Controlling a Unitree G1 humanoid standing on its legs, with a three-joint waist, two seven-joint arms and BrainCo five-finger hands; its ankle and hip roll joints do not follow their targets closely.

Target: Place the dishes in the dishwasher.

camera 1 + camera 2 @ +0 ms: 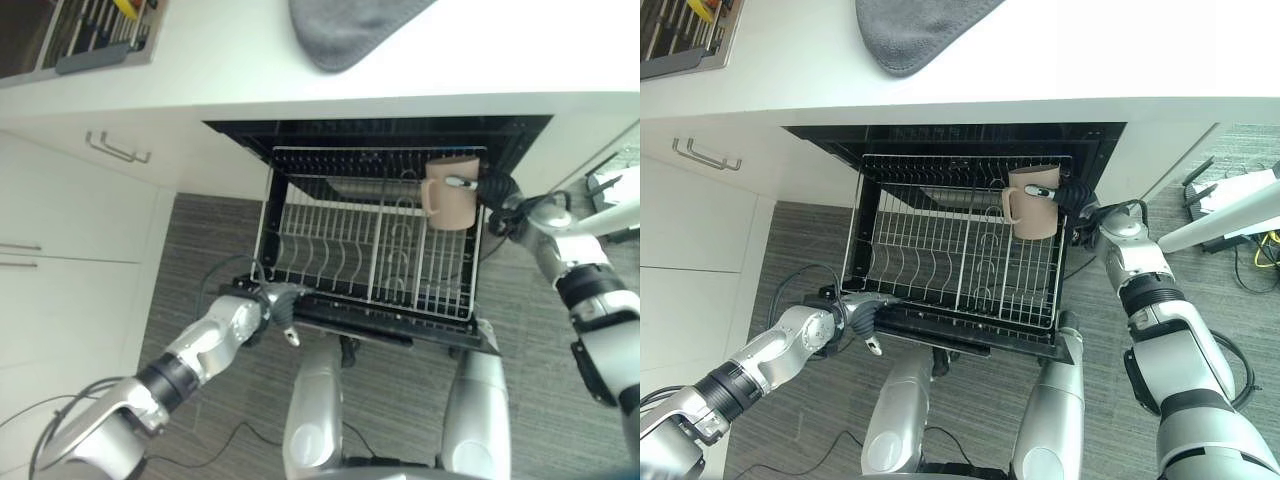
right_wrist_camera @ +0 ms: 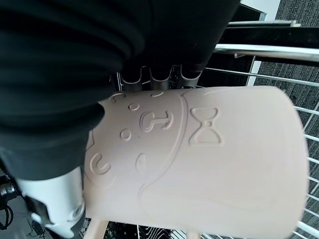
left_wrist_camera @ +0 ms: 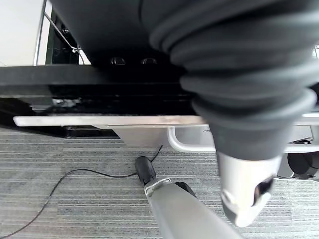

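Observation:
A pale pink mug (image 1: 450, 195) with raised patterns hangs upright above the right rear part of the pulled-out wire rack (image 1: 370, 300). My right hand (image 1: 500, 205) is shut on the mug (image 2: 209, 149), fingers over its top and thumb along its side. The mug's handle points left toward the rack's middle. The rack holds no dishes that I can see. My left hand (image 1: 275, 305) is low at the rack's front left corner, by the edge of the dishwasher door (image 1: 400, 330). Its fingers lie straight along that edge and its thumb (image 3: 244, 199) hangs down, holding nothing.
A white counter runs above the dishwasher, with a grey cloth (image 1: 350, 30) on it and a cutlery tray (image 1: 95, 35) at the far left. White drawers with a metal handle (image 1: 115, 150) stand to the left. Grey striped floor lies below; cables (image 1: 1240, 245) lie at the right.

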